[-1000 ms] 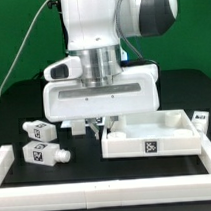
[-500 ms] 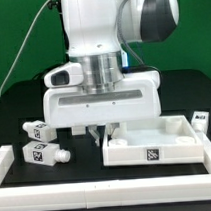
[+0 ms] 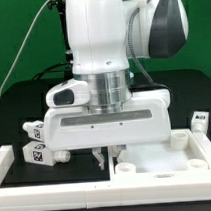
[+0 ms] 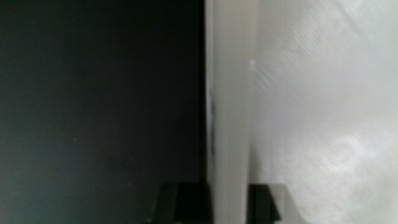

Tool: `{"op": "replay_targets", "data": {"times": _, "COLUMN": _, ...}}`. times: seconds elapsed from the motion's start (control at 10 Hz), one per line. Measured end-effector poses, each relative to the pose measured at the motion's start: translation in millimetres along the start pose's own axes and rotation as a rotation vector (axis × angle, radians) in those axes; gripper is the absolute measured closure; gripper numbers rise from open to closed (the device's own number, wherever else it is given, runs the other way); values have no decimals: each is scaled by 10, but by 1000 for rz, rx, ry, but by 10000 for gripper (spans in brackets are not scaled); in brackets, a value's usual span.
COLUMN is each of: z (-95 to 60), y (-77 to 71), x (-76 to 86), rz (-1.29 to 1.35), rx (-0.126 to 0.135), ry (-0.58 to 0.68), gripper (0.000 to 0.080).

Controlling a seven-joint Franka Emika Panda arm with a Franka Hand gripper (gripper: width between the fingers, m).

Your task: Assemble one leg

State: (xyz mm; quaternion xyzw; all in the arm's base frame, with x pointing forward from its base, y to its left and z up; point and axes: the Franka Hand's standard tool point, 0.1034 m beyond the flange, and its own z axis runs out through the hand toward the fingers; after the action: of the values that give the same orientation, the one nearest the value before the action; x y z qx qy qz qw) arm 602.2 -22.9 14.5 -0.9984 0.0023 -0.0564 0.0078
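Gripper (image 3: 109, 155) is clamped on the wall of the large white tray-like plastic panel (image 3: 162, 169). Two small white tagged plastic legs (image 3: 41, 152) crowd the exterior view's left, just beside it.

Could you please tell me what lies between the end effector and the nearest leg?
In the exterior view, only bare black table lies between the end effector and that leg.

Three legs (image 3: 35, 128) (image 3: 40, 153) (image 3: 199, 122) and one white panel (image 3: 167, 163).
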Motion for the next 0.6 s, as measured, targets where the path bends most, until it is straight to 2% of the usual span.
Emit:
{"op": "replay_targets", "data": {"times": 0.4, "z": 8, "y": -6, "x": -1, "rz": 1, "rx": 0, "ry": -1, "gripper": 742}}
{"op": "replay_targets", "data": {"times": 0.6, "z": 47, "y": -11, "x": 24, "rz": 26, "rx": -12, "ry": -7, "gripper": 742}}
